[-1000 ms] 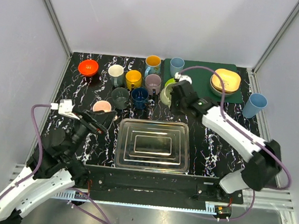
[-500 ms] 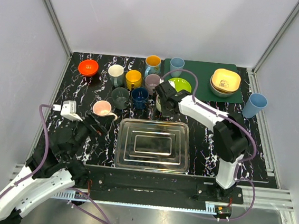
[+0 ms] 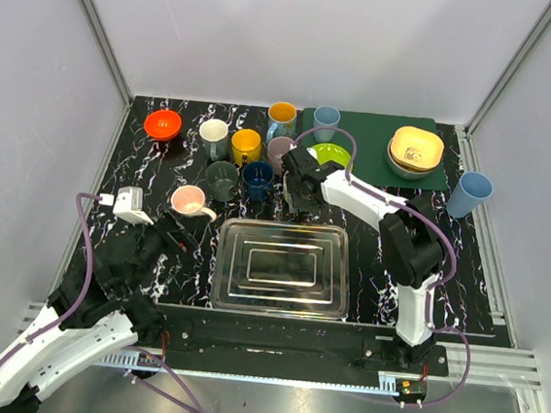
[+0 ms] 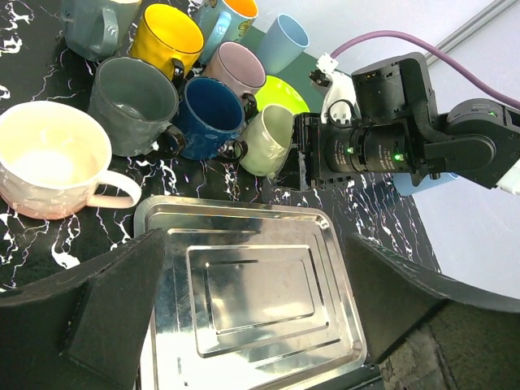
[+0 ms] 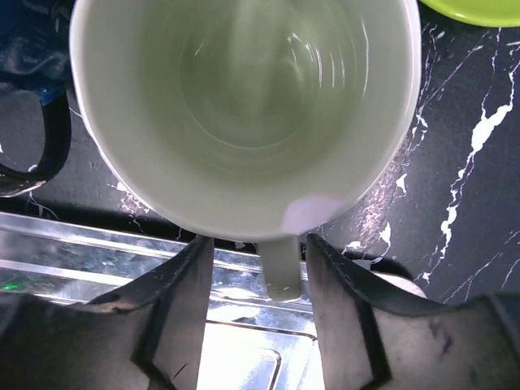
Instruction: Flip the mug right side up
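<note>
Between the navy mug (image 4: 210,114) and the lime-green plate (image 4: 280,91), just behind the steel tray (image 4: 252,349), the pale green mug (image 5: 244,106) is found. Its mouth is turned toward the right wrist camera, so it is judged upright. Its handle (image 5: 280,268) is straddled, untouched, by the half-parted right gripper (image 5: 253,252), and nothing is held. A straight retreat is called for, since the navy mug crowds one side. The left gripper (image 4: 253,240) is spread wide and empty, well apart.
</note>
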`<state>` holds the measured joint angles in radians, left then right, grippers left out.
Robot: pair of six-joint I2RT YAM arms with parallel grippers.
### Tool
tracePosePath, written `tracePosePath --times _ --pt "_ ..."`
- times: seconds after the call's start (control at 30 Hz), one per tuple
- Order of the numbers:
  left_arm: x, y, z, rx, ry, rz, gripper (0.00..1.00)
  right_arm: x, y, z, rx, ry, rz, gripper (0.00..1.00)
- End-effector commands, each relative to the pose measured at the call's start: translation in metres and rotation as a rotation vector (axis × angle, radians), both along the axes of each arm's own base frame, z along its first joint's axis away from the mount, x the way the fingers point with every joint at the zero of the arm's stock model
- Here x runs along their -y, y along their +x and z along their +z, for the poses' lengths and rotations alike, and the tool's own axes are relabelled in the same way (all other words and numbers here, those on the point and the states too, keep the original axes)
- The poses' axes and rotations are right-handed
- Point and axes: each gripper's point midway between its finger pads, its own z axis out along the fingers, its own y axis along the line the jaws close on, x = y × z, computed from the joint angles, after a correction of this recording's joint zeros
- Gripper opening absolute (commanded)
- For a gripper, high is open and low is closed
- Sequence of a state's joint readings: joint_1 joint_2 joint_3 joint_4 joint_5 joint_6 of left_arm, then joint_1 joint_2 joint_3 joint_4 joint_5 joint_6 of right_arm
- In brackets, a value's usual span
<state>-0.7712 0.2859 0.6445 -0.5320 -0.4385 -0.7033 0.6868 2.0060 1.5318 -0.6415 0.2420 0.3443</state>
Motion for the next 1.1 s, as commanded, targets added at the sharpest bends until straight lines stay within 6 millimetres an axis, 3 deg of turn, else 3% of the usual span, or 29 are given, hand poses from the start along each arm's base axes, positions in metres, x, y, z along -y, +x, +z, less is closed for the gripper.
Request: tracePosePath --times 0.0,0.07,0.17,0.2,0.27,0.3,0.4,0.47,0.53,0.57,0.6,0.63,0.67,0.7,0.77,0.83,1.07 --pt "-0.007 0.003 0.008 0.025 0.015 0.032 0.95 -0.008 0.013 0.045 0.101 0.089 -0.013 0.59" --pt "-0.007 0.004 0.007 0.022 0.019 0.04 0.95 -0.005 0.011 0.059 0.121 0.103 -0.018 0.66" --pt "-0.01 0.005 0.005 0.014 0.036 0.053 0.95 -0.005 0.0 0.107 0.18 0.157 -0.013 0.69" --pt "-0.014 0.006 0.004 0.007 0.049 0.075 0.96 -0.002 -0.008 0.138 0.234 0.196 -0.009 0.7" --pt "-0.02 0.006 0.003 -0.004 0.073 0.096 0.96 -0.002 -0.021 0.169 0.29 0.256 0.004 0.7" --pt "-0.024 0.007 0.002 -0.007 0.082 0.117 0.96 0.007 -0.031 0.197 0.353 0.313 -0.002 0.71" --pt "-0.028 0.01 0.001 -0.029 0.122 0.145 0.99 0.03 -0.058 0.23 0.448 0.399 -0.009 0.75" --pt "-0.028 0.012 -0.001 -0.062 0.147 0.16 0.99 0.042 -0.07 0.237 0.493 0.429 -0.003 0.77" --pt "-0.023 0.017 -0.006 -0.11 0.168 0.168 0.99 0.064 -0.093 0.229 0.527 0.444 0.004 0.79" --pt "-0.018 0.017 -0.002 -0.125 0.153 0.152 0.99 0.076 -0.104 0.243 0.59 0.493 -0.001 0.8" --pt "-0.013 0.018 -0.003 -0.138 0.153 0.142 0.99 0.086 -0.111 0.218 0.572 0.464 -0.017 0.8" --pt "-0.007 0.022 -0.007 -0.169 0.153 0.136 0.99 0.091 -0.117 0.213 0.579 0.482 -0.034 0.81" --pt "-0.001 0.022 -0.005 -0.18 0.138 0.118 0.99 0.1 -0.126 0.221 0.621 0.528 -0.046 0.82" --pt "0.004 0.023 -0.006 -0.194 0.131 0.108 0.99 0.104 -0.133 0.202 0.597 0.521 -0.05 0.83" --pt "0.016 0.026 -0.009 -0.235 0.094 0.092 0.99 0.115 -0.143 0.201 0.619 0.568 -0.086 0.86" --pt "0.026 0.028 -0.013 -0.268 0.075 0.078 0.99 0.123 -0.147 0.189 0.613 0.56 -0.116 0.88" --pt "0.039 0.031 -0.007 -0.265 0.095 0.021 0.99 0.148 -0.149 0.199 0.671 0.523 -0.196 0.92"
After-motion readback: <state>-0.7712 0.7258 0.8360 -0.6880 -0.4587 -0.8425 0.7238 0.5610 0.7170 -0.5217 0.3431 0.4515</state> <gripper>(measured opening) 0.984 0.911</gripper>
